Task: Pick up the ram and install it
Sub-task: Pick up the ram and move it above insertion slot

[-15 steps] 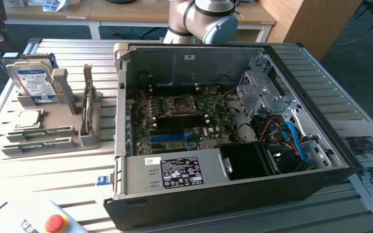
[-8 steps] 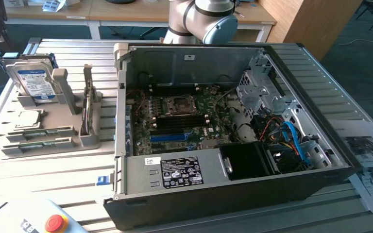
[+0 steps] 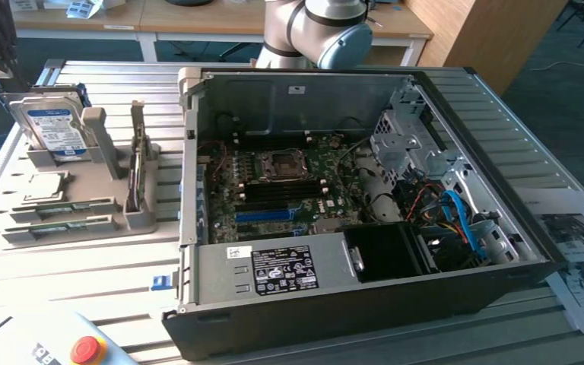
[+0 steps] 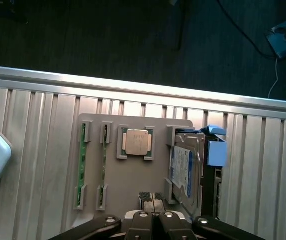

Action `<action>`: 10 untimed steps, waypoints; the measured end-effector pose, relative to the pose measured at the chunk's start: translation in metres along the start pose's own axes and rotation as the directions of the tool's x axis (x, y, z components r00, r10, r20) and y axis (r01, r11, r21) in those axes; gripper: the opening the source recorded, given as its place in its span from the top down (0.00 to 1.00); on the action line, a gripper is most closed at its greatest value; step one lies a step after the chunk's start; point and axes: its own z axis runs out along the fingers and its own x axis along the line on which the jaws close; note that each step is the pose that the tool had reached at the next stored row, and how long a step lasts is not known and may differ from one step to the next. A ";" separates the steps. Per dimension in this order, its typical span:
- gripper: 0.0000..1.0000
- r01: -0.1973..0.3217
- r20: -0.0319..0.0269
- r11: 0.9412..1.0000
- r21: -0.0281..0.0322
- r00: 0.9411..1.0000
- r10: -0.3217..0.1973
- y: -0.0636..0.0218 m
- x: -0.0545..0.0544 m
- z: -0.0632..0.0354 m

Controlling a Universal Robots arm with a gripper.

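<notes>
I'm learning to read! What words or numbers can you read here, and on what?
No text can be read.
Label on the hard drive: too blurred.
The black sticker on the computer case: too small.
The white sticker inside it: too small.
The papers: too blurred.

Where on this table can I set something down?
Bare slats of the ribbed aluminium table lie between the grey plastic parts holder and the white red-button pendant. The holder and open black computer case are crowded.

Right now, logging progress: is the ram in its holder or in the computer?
In its holder: both green ram sticks sit slotted in the grey tray, outside the computer case.
</notes>
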 end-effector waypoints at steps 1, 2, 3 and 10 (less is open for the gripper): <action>0.90 0.000 0.000 1.000 0.000 1.000 0.000 -0.0001 0.000 0.0018; 0.90 0.000 0.000 1.000 0.000 1.000 0.000 -0.0002 0.000 0.0036; 0.90 0.000 0.000 1.000 0.000 1.000 0.000 -0.0002 0.001 0.0054; 0.90 0.000 0.000 1.000 0.000 1.000 0.000 -0.0007 0.002 0.0179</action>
